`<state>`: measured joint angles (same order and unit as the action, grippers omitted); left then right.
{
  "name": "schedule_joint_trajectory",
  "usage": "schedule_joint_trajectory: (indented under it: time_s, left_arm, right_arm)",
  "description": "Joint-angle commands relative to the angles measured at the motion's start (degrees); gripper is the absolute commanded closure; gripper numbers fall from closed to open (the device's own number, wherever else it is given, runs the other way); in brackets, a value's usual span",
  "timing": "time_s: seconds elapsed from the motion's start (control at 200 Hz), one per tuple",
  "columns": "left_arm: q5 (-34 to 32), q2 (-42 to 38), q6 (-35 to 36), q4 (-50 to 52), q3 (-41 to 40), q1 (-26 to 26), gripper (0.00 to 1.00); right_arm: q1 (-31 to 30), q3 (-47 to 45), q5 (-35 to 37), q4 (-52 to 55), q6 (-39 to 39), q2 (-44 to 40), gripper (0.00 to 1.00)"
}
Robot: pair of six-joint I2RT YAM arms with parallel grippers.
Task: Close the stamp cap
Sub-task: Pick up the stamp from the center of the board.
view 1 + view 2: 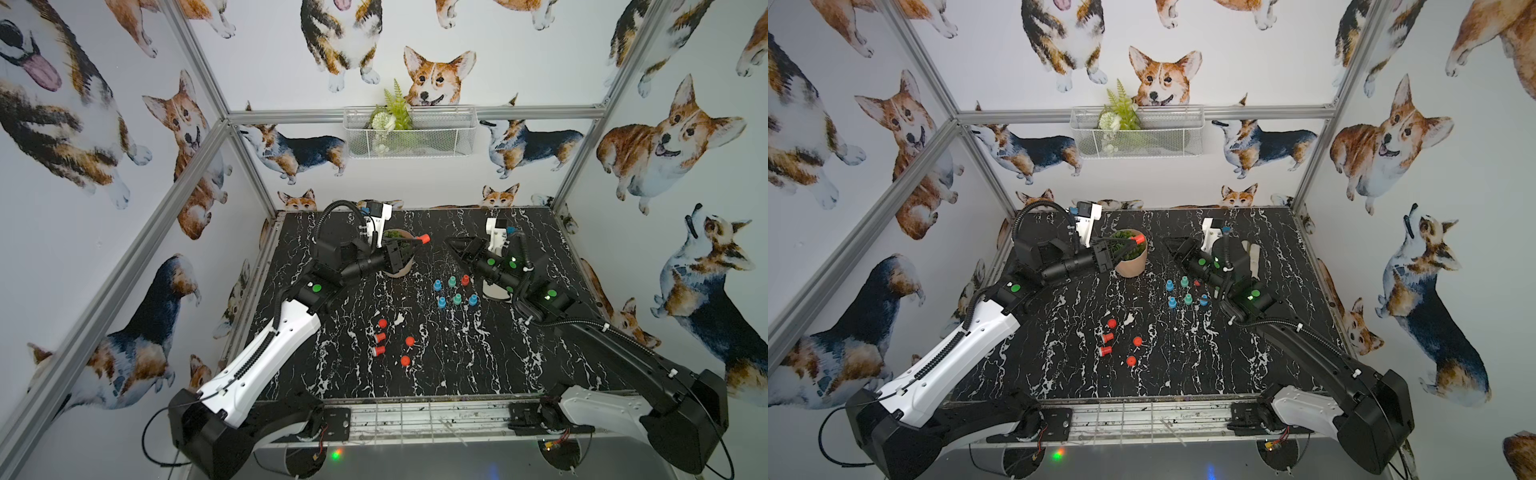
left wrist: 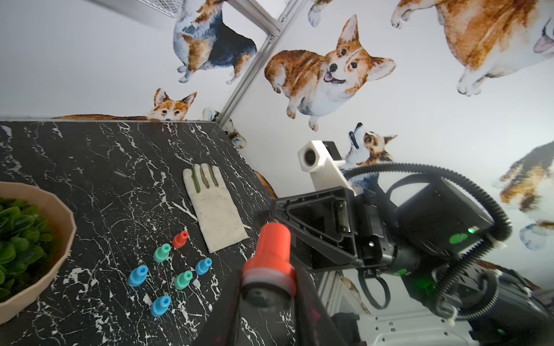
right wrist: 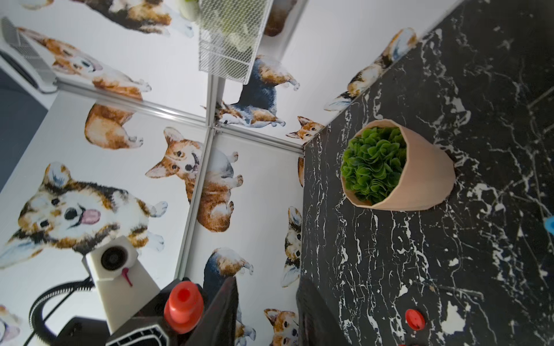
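Pinches red stamp [image 1: 423,238] in left pincer [image 1: 415,242] near plant pot [image 1: 397,271]; right pincer [image 1: 452,242] spread, empty. Likely light, stiff, slick: grip collar.

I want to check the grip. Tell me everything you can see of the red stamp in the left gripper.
The red stamp looks like orange-red plastic: a narrow rounded top flaring to a wider base with a pale band. The left gripper is shut on that base; nothing else touches it. It is held off the table, near the potted plant.
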<state>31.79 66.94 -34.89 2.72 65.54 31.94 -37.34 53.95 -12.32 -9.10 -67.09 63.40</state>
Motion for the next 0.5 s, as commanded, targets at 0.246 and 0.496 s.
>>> schedule_joint_trajectory:
  time_s: [0.246, 0.496]
  left_arm:
    - [21.43, -2.14, -4.11, 2.0, 2.07, -0.56, 0.97]
    - [29.29, -4.95, -6.89, 3.05, 2.93, -0.57, 0.97]
  right_arm:
    - [0.52, 3.59, -22.4, 0.5, 53.37, -10.66, 0.61]
    - [-0.18, 5.62, -30.58, 9.81, 80.7, -15.81, 0.58]
